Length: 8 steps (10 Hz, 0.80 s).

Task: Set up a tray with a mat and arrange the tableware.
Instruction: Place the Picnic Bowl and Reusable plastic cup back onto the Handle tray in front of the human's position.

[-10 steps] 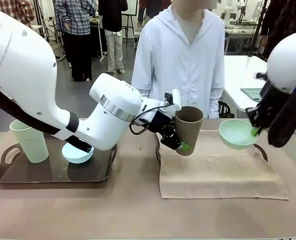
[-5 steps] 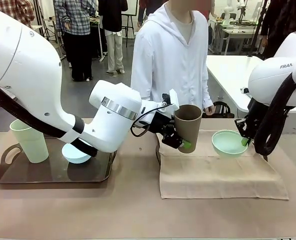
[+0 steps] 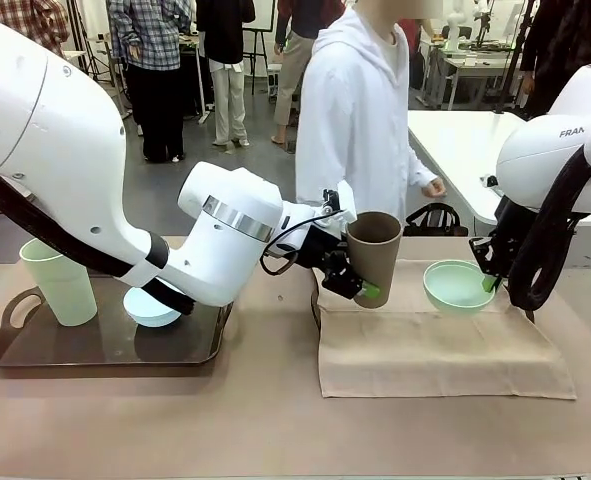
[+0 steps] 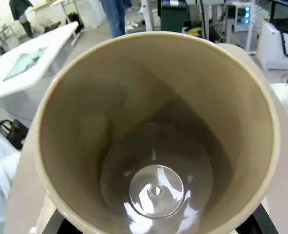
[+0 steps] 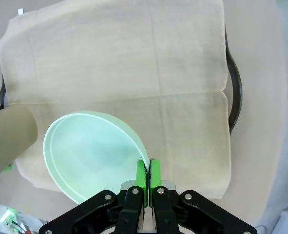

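Observation:
My left gripper (image 3: 361,287) is shut on the brown tumbler (image 3: 374,256), which hangs tilted over the left edge of the beige mat (image 3: 440,345). The left wrist view looks straight down into the brown tumbler (image 4: 158,136). My right gripper (image 3: 489,283) is shut on the rim of the mint green bowl (image 3: 457,286), low at the back of the mat; I cannot tell whether they touch. From the right wrist, the gripper (image 5: 147,168) pinches the bowl (image 5: 90,156) over the mat (image 5: 134,63). The pale green tumbler (image 3: 58,281) and light blue bowl (image 3: 148,309) stand on the left tray (image 3: 95,348).
The mat covers a dark tray whose rim (image 5: 236,92) and handle (image 3: 523,300) stick out at its sides. A person in a white hooded top (image 3: 360,110) stands at the far side of the table. The brown tumbler (image 5: 9,141) is close to the bowl's side.
My right gripper has brought the mint green bowl down and to the left, onto the mat area. The person has turned and shifted to the right. The left arm has barely moved.

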{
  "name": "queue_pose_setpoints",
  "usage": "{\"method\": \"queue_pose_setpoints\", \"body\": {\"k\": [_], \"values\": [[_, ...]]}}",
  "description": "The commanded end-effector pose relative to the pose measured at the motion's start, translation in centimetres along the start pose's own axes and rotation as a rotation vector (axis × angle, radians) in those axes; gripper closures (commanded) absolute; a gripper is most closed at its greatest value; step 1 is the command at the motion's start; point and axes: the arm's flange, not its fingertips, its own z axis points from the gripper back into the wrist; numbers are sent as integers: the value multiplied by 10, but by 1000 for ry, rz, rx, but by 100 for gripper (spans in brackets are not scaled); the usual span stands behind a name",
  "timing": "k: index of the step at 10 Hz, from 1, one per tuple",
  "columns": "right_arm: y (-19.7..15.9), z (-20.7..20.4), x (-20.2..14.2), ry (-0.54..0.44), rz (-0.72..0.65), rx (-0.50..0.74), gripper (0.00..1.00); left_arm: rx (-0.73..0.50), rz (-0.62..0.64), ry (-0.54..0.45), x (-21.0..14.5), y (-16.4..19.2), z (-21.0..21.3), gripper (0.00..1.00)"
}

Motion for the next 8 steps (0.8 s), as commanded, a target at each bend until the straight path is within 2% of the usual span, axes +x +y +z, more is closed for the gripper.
{"method": "queue_pose_setpoints", "body": {"k": [1, 3, 8], "values": [[0, -18, 12, 19, -11, 51, 96, 16, 28, 4, -6, 4, -16, 18], [-4, -34, 17, 36, -25, 55, 96, 18, 11, -9, -5, 7, -27, 18], [-10, -58, 23, 56, -56, 50, 96, -11, 18, 51, -7, 10, -51, 18]]}}
